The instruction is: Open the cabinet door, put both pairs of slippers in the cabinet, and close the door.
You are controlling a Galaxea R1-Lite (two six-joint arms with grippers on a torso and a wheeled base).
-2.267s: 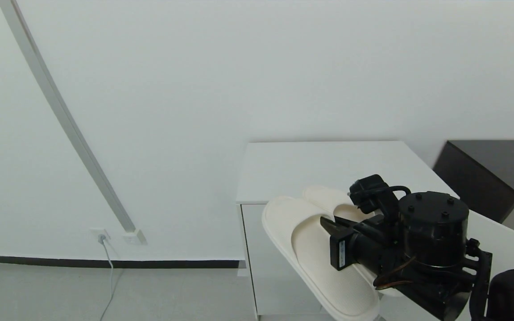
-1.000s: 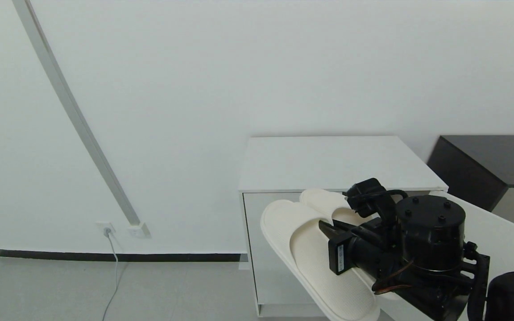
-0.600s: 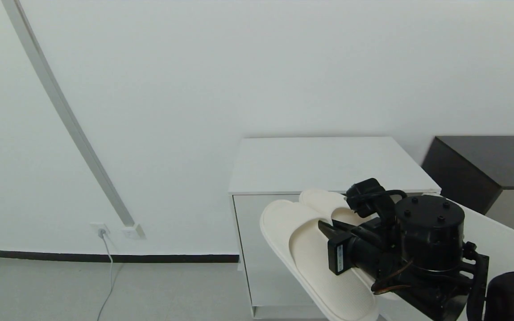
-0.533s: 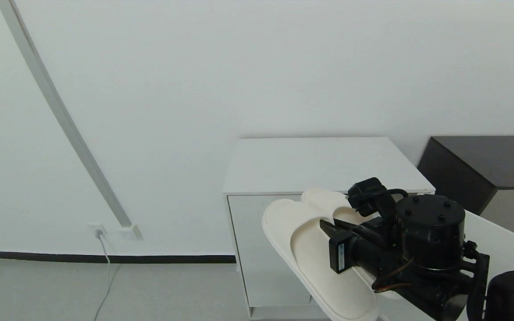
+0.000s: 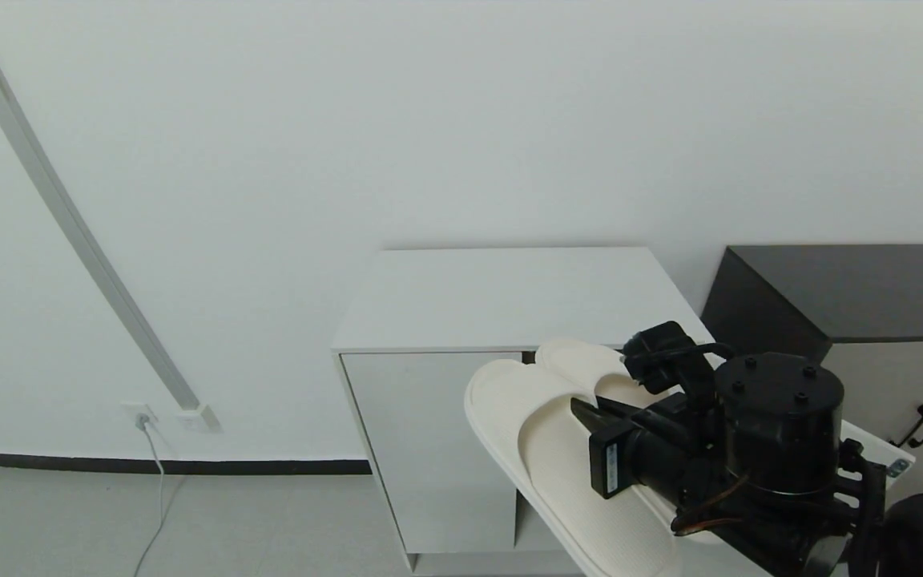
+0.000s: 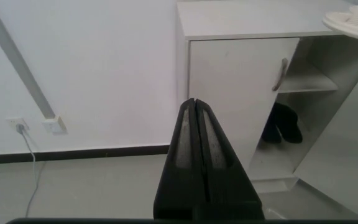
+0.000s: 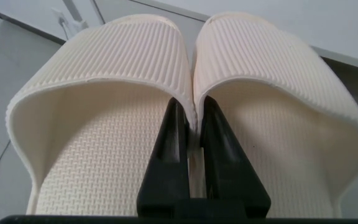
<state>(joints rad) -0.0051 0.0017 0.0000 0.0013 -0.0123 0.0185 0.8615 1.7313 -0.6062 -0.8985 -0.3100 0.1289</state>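
Right pincer [image 7: 192, 111] clenched on pair of white slippers [image 5: 546, 437]; toes aim upper-left, cabinet [image 5: 501, 296] opening just behind, lower centre. Left pincer [image 6: 195, 109] closed, empty.

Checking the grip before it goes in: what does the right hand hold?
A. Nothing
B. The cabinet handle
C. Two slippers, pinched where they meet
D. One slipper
C: the right hand is shut on the touching inner edges of both slippers.
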